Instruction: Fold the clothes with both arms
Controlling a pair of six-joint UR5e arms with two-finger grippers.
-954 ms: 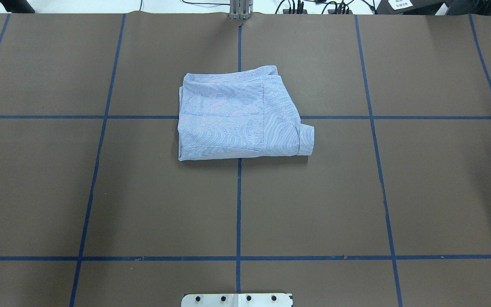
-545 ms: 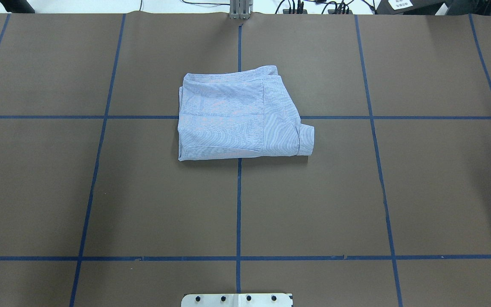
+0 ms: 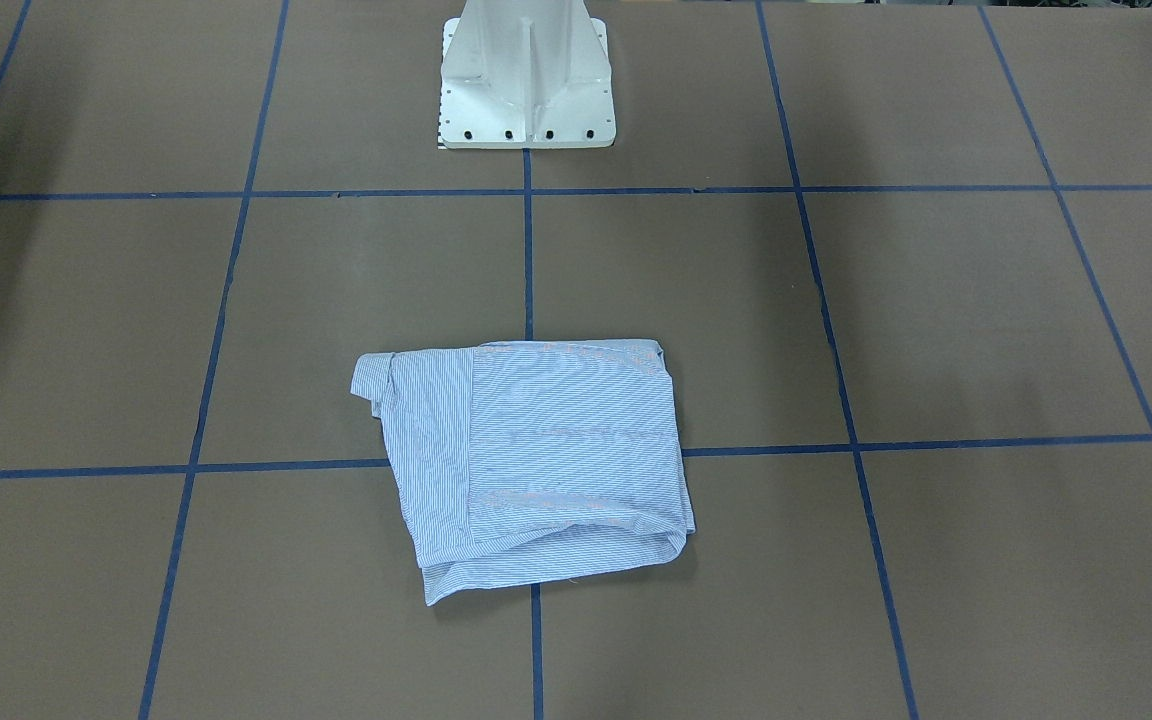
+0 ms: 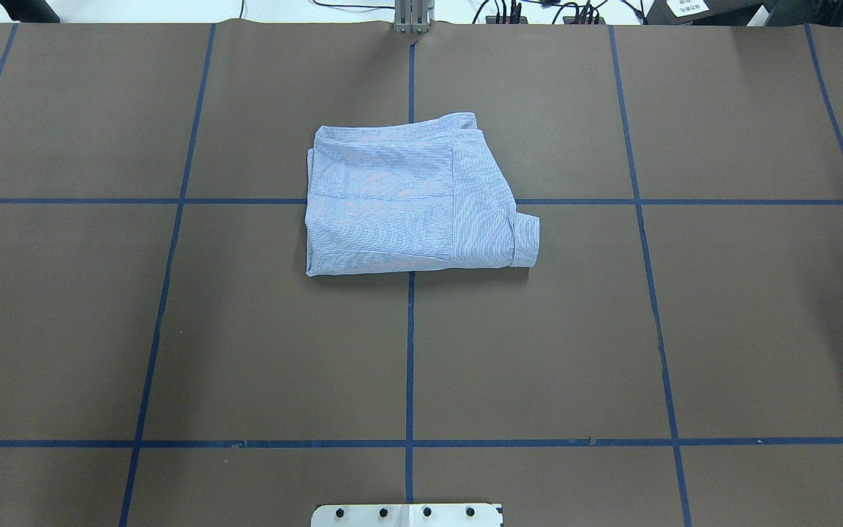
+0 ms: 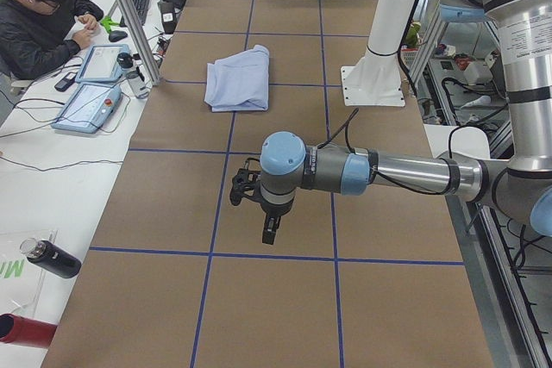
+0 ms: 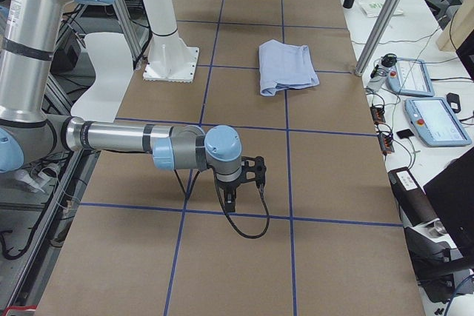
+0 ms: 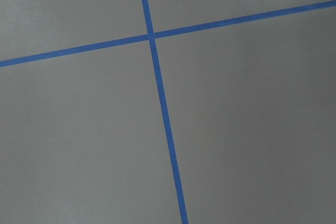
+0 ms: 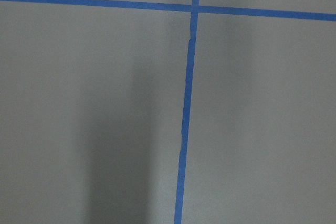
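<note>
Okay, light-blue white-striped folded shirt lies at 12 o'clock on the brown blue-taped table, cuff poking out at 4 o'clock. Left black gripper and right black gripper hang well clear; jaw state can't tell. Risk: one-layer pinch unravels stack.

Light-blue shirt, finely white-striped. Brown tabletop, gridded with blue tape lines. Grey left arm and right arm, pale-blue joint caps.

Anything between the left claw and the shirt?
In the exterior left view, only bare brown table cover and one crossing blue tape line separate the left claw from the folded shirt.
</note>
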